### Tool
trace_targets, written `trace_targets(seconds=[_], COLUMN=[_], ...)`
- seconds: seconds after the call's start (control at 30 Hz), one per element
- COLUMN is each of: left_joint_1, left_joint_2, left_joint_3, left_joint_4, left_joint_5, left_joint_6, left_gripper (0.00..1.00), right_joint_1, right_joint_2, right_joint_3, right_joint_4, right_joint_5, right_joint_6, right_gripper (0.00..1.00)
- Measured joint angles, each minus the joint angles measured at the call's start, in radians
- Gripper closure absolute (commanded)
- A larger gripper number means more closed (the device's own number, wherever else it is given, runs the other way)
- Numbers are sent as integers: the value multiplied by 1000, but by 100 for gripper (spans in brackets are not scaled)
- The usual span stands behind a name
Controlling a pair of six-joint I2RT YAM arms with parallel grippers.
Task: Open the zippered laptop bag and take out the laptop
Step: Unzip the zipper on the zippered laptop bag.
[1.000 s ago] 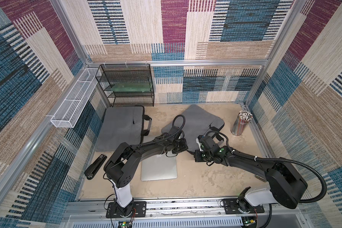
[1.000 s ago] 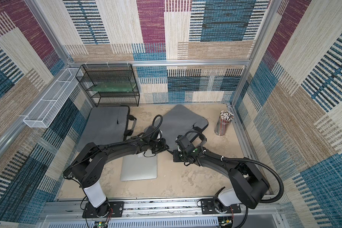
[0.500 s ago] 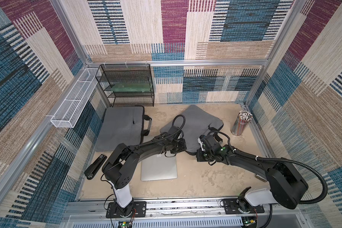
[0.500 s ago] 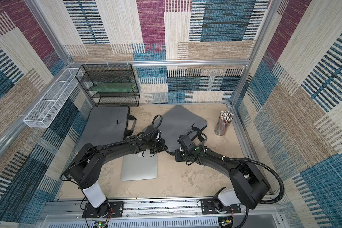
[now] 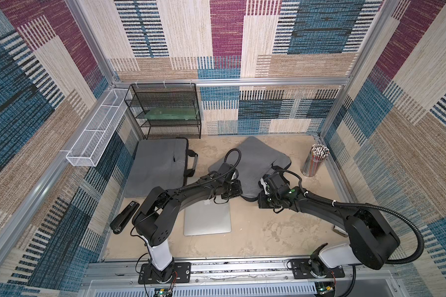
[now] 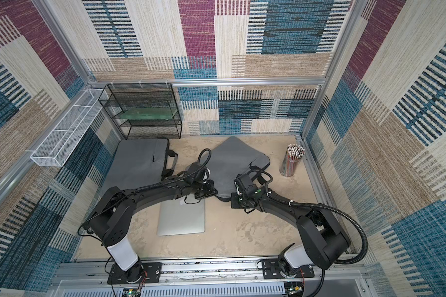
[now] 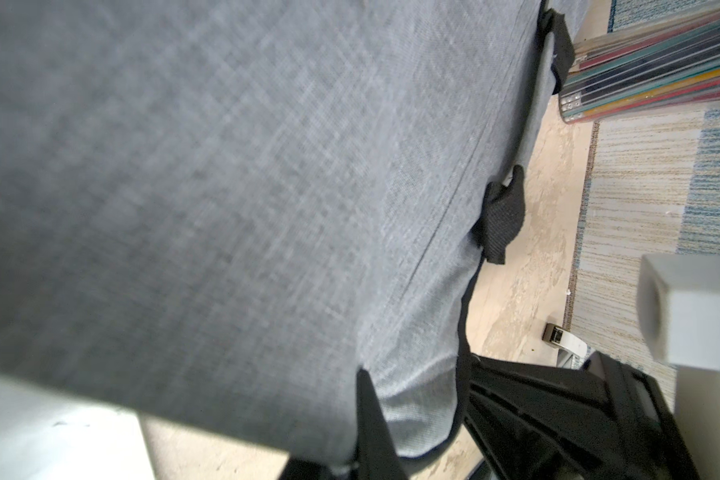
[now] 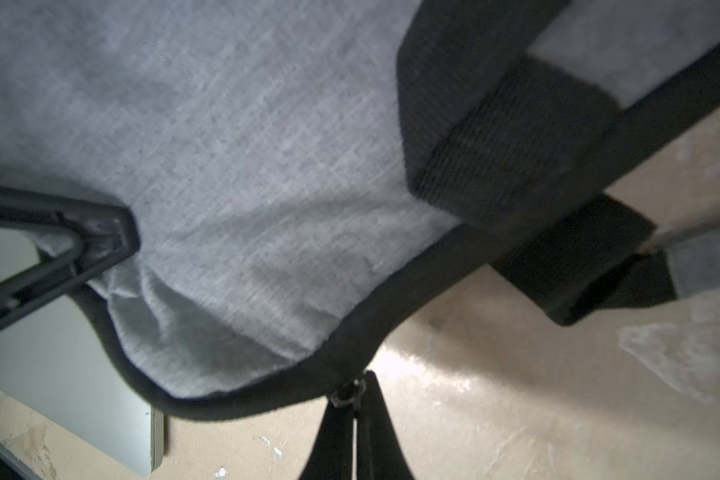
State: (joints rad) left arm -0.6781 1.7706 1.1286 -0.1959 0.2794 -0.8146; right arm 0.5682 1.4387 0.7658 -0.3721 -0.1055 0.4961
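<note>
Right wrist view: my right pincer (image 8: 356, 384) pinched the zipper pull (image 8: 343, 397); my left pincer (image 8: 113, 239) clamped the bag (image 8: 246, 166).

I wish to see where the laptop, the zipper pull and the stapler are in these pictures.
laptop (image 5: 207, 220): in a top view, middle of the visible silver lid.
zipper pull (image 8: 344, 396): right wrist view, its small dark metal body.
stapler (image 5: 125, 216): in a top view, middle of the black body.

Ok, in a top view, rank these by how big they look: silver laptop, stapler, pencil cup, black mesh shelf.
1. black mesh shelf
2. silver laptop, partly hidden
3. stapler and pencil cup: too alike to rank
</note>
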Motion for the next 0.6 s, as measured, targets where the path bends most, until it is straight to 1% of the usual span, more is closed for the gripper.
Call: trace_targets(seconds=[0.6], left_joint_1=[36], left_joint_2=[-44], left_joint_3=[-40], left_joint_4=[25], left_joint_5=[33], left_joint_6=[7], left_gripper=[100], right_joint_1=[-44], right_joint_2=[-6], right_joint_3=[0], right_joint_4=[34], right_joint_5=[-41], right_joint_6=[0], right_gripper=[100])
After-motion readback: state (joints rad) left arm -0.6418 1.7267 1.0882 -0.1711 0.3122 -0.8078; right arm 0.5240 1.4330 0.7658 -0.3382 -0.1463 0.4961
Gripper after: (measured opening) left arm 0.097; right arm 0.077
